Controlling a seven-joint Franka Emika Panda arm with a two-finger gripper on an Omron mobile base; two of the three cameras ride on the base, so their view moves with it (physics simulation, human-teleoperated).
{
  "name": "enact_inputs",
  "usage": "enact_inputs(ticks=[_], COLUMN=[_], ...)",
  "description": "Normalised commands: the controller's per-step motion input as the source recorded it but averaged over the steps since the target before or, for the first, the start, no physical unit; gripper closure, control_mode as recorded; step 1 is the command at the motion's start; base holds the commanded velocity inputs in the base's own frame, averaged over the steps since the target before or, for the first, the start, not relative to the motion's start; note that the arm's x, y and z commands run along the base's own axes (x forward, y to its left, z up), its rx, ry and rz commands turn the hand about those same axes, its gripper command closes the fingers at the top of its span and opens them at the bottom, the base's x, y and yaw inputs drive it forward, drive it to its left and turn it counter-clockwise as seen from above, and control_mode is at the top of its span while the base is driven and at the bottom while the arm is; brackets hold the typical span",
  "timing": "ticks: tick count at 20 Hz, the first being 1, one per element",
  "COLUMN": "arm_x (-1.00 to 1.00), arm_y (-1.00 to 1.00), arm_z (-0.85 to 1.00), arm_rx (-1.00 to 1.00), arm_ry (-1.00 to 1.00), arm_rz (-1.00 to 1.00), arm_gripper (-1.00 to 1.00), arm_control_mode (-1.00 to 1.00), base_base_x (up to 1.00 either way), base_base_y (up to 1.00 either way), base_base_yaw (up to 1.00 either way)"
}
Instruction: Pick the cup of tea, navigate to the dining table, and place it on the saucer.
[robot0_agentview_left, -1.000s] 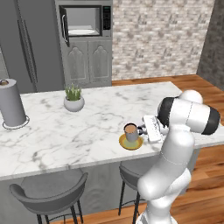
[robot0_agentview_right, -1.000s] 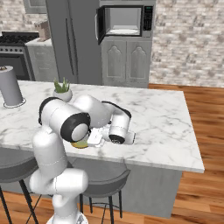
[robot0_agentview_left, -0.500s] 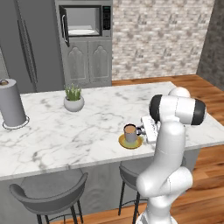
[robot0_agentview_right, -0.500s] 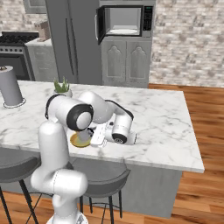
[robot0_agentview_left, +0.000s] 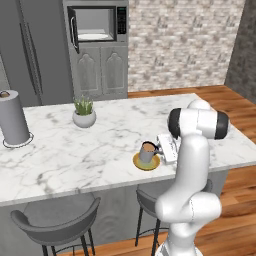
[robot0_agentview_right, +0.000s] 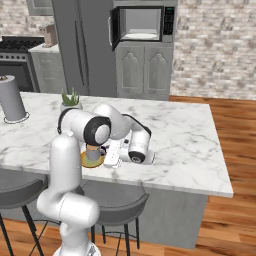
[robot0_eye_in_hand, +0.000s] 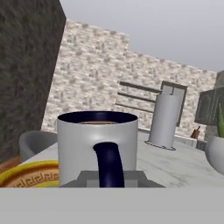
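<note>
Reading across the left base view, the paper-towel roll (robot0_agentview_left: 13, 118) stands at the far left end of the bench (robot0_agentview_left: 65, 155), the potted plant (robot0_agentview_left: 83, 113) sits further in and toward the back edge, and the cup of tea (robot0_agentview_left: 147, 153) is tilted over the saucer (robot0_agentview_left: 146, 161), near the front edge. The hand (robot0_agentview_left: 161, 148) lies level against the cup's right side, shut on the dark handle. The hand view shows that handle dead centre just above the fingertips, with the ochre saucer rim under the cup at lower left, but the cup is still held tilted and needs righting before the release. The hand reaches sideways because the handle points toward the arm. To the right the marble lies bare to the bench's end, giving room to draw back; two stools (robot0_agentview_left: 55, 217) tuck beneath the front edge.
</note>
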Motion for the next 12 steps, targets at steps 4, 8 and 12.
enact_inputs(ticks=[4,8,12], arm_x=[0.00,0.00,0.00], arm_y=[0.07,0.00,0.00], arm_z=[0.00,0.01,0.00], arm_rx=[0.00,0.00,0.00], arm_ry=[0.00,0.05,0.10], arm_rz=[0.03,0.00,0.00], arm_gripper=[1.00,1.00,1.00], arm_control_mode=[-1.00,-1.00,-1.00], base_base_x=[0.00,0.00,0.00], base_base_y=[0.00,0.00,0.00], base_base_yaw=[0.00,0.00,0.00])
